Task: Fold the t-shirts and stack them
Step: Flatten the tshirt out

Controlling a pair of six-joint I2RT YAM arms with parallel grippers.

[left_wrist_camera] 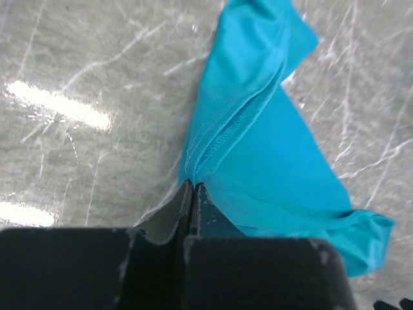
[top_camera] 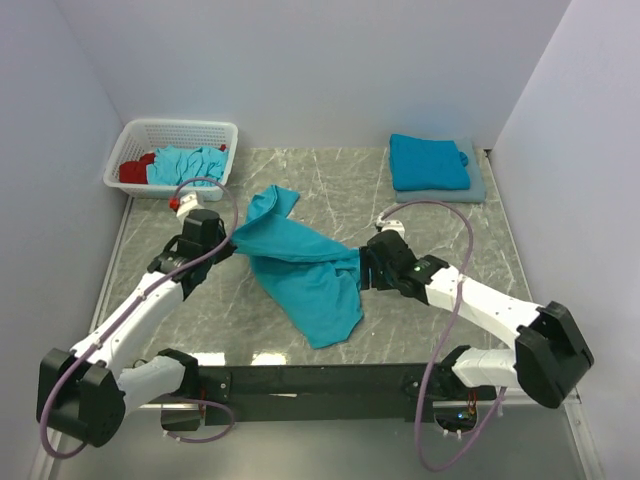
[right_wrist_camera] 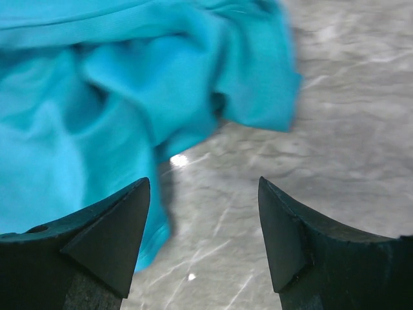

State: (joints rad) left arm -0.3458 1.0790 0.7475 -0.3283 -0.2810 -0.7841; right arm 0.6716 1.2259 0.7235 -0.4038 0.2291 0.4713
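Observation:
A turquoise t-shirt [top_camera: 300, 265] lies crumpled across the middle of the marble table [top_camera: 400, 210]. My left gripper [top_camera: 236, 245] is shut on its left edge; the left wrist view shows the closed fingertips [left_wrist_camera: 191, 187] pinching the hem of the shirt [left_wrist_camera: 258, 129]. My right gripper [top_camera: 362, 268] is open at the shirt's right edge, its fingers [right_wrist_camera: 122, 219] spread over bare table beside the cloth [right_wrist_camera: 97, 97]. A folded teal t-shirt [top_camera: 428, 161] lies at the back right. More turquoise shirts [top_camera: 188, 164] are in the basket.
A white lattice basket [top_camera: 140, 135] stands at the back left and also holds a red cloth [top_camera: 133, 171]. The folded shirt rests on a grey folded cloth [top_camera: 478, 185]. White walls enclose the table on three sides.

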